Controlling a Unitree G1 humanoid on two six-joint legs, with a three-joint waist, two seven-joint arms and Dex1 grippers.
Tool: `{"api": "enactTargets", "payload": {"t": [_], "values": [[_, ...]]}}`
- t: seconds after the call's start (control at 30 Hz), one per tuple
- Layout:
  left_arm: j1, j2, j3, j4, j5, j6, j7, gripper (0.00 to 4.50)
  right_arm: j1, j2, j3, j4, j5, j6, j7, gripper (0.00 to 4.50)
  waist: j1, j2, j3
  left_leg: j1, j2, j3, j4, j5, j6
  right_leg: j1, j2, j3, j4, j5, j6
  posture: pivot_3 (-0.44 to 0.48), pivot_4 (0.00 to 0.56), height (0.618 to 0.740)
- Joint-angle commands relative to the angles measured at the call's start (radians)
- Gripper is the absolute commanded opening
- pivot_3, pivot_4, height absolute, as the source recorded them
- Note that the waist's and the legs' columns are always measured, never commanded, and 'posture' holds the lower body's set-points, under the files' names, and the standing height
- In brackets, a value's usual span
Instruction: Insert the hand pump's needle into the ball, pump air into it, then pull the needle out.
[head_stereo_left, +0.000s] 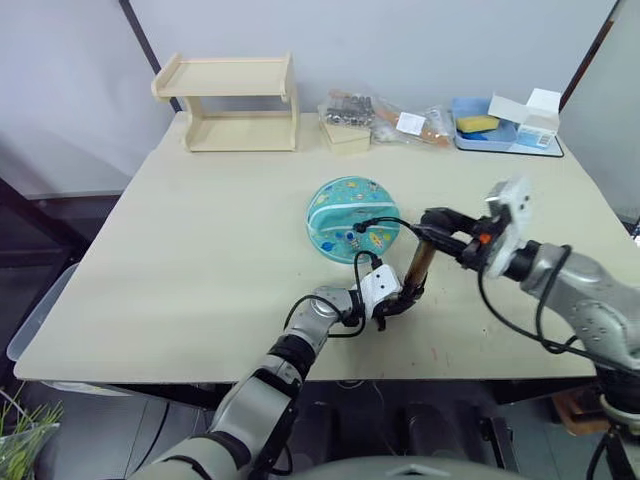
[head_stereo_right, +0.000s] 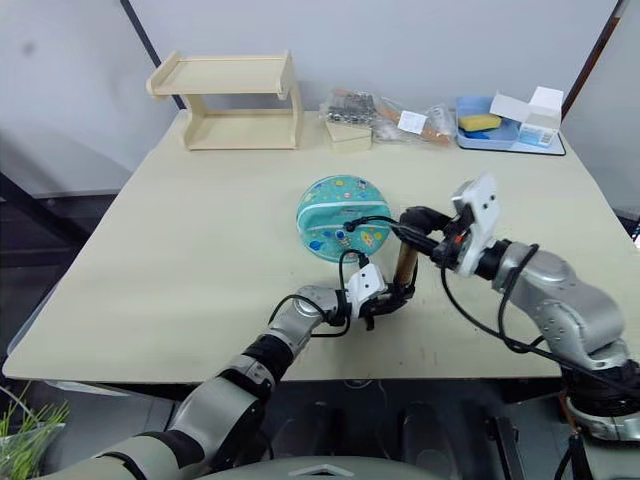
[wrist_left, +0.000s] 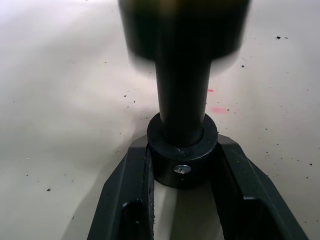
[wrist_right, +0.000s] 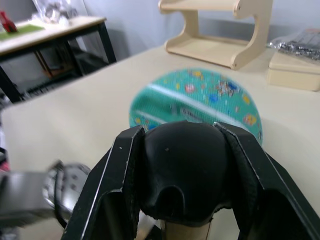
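Nearest, the left gripper (head_stereo_left: 392, 303) clamps the hand pump's (head_stereo_left: 418, 266) black lower end on the table (head_stereo_left: 200, 250). Its black handle sits pinched in the right gripper (head_stereo_left: 436, 222). A thin hose (head_stereo_left: 385, 221) arcs onto the flattened teal ball (head_stereo_left: 351, 218) mid-table. Behind, a blue tray (head_stereo_left: 505, 137) holds a yellow sponge (head_stereo_left: 477, 124) and white box (head_stereo_left: 527, 118); a wooden shelf (head_stereo_left: 231, 102) stands far left.

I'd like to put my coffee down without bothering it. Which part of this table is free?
The table's left half is bare, from the wooden shelf down to the near edge. Another free patch lies right of the ball, below the blue tray. The front middle is crowded: both grippers hold the hand pump there. The back edge is cluttered.
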Motion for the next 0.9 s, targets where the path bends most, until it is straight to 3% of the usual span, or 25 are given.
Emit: {"api": "enactTargets", "payload": {"t": [0.03, 0.23, 0.43, 0.6, 0.77, 0.9], "values": [[0.040, 0.003, -0.024, 0.033, 0.027, 0.035, -0.019, 1.04, 0.064, 0.044, 0.119, 0.165, -0.128, -0.014, 0.032, 1.70, 0.000, -0.002, -0.002, 0.000, 0.000, 0.000, -0.001, 0.000, 0.000, 0.000, 0.000, 0.000, 0.000, 0.000, 0.000, 0.000, 0.150, 0.740], [0.040, 0.003, -0.022, 0.038, 0.026, 0.037, -0.017, 1.04, 0.007, 0.004, 0.012, 0.029, -0.096, -0.001, 0.081, 1.70, 0.004, 0.001, -0.001, -0.001, -0.001, 0.000, -0.001, 0.000, 0.000, 0.000, -0.001, 0.001, -0.001, 0.000, -0.001, 0.000, 0.150, 0.740], [0.035, -0.005, -0.024, 0.050, 0.027, 0.035, -0.018, 1.04, -0.157, -0.093, -0.190, -0.132, 0.110, 0.193, 0.036, 1.70, 0.011, 0.013, 0.011, -0.007, -0.002, 0.000, 0.000, 0.000, 0.000, -0.005, -0.003, 0.001, -0.001, 0.003, -0.004, 0.000, 0.150, 0.740], [0.028, -0.011, -0.025, 0.060, 0.030, 0.030, -0.024, 1.04, -0.402, -0.208, -0.385, -0.105, 0.405, 0.401, -0.065, 1.70, 0.024, 0.017, 0.020, -0.021, -0.006, 0.000, 0.004, 0.001, -0.001, -0.015, -0.007, 0.000, 0.000, 0.004, -0.004, 0.000, 0.150, 0.740], [0.028, -0.011, -0.024, 0.064, 0.028, 0.028, -0.026, 1.04, -0.508, -0.288, -0.452, -0.076, 0.580, 0.503, -0.132, 1.70, 0.035, 0.017, 0.021, -0.036, -0.007, -0.001, 0.006, 0.001, -0.001, -0.030, -0.008, 0.000, 0.001, 0.005, -0.004, 0.000, 0.150, 0.740], [0.028, -0.012, -0.023, 0.065, 0.027, 0.032, -0.025, 1.04, -0.494, -0.327, -0.437, -0.088, 0.601, 0.524, -0.132, 1.70, 0.034, 0.016, 0.021, -0.037, -0.008, 0.000, 0.005, 0.001, -0.001, -0.031, -0.009, 0.000, 0.000, 0.005, -0.004, 0.000, 0.150, 0.740]]}}
